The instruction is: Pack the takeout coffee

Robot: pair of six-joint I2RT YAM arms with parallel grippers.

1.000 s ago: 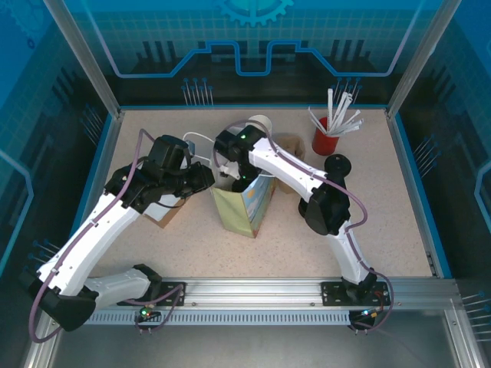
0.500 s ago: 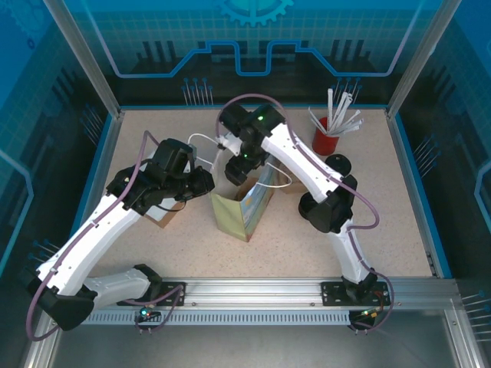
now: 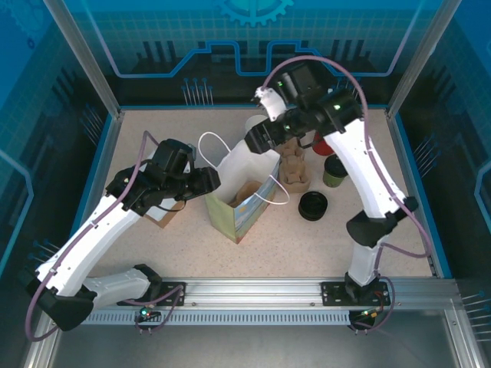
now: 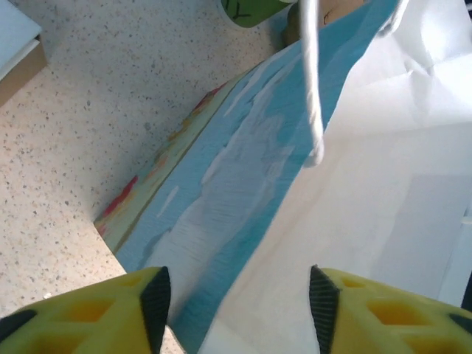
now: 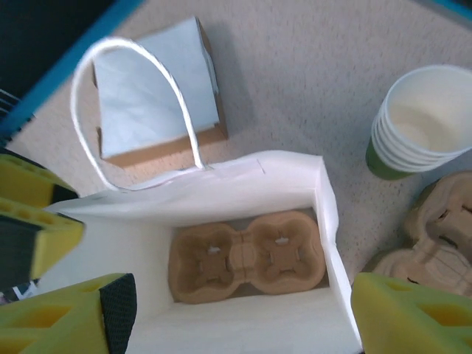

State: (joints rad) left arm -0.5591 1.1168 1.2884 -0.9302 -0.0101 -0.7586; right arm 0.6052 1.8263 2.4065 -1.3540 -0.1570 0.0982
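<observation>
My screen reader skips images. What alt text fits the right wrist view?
Looking down into an open white paper bag with a two-cup cardboard carrier flat at its bottom. A stack of lidless cups stands beside it.

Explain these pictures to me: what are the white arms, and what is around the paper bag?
These are two robot arms bolted to the near edge of the table, each ending in a two-finger gripper. One picture comes from a fixed camera overhead; the other two from cameras on the wrists, so the yellow shapes at the bottom are each arm's own fingers. In the middle stands an open paper bag with a cardboard cup carrier in its bottom. The left gripper is open, the bag's edge between its fingers; the right gripper hovers open above the bag, holding nothing. Right of the bag are spare carriers, the takeout coffee with its black lid, and a loose lid. Behind it stands a stack of lidless cups; to its left, a napkin box.
</observation>
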